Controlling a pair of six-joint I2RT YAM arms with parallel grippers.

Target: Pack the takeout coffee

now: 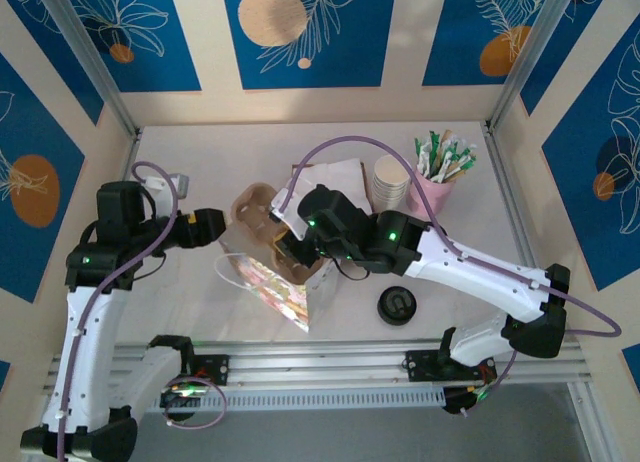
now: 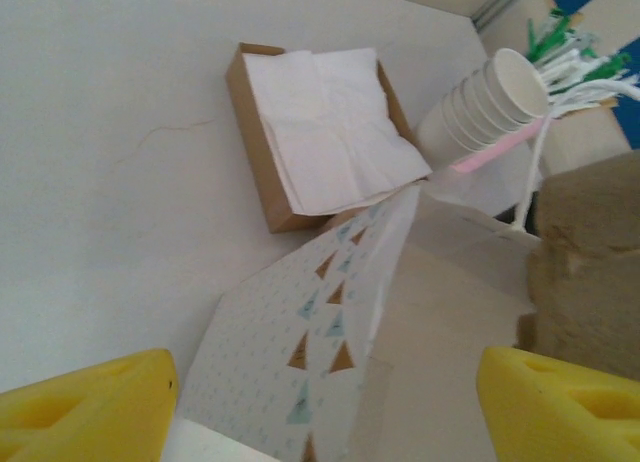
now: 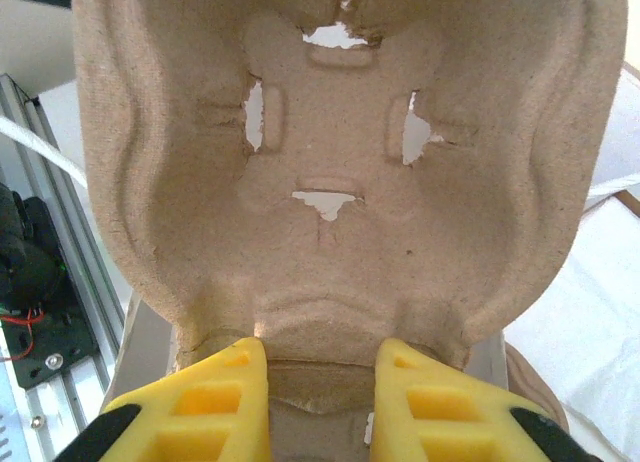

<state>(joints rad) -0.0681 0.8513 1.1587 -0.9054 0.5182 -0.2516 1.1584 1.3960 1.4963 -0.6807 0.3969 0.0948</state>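
On the left of the table, the left hand is released, fingers spread wide, with the patterned paper bag right in front of them. Next over, the pulp cup carrier is mid-table just behind that bag, and the right hand is grasping its edge. Further right: napkin box, stacked white cups, pink cup of green-and-white sticks, and a black lid nearer the front.
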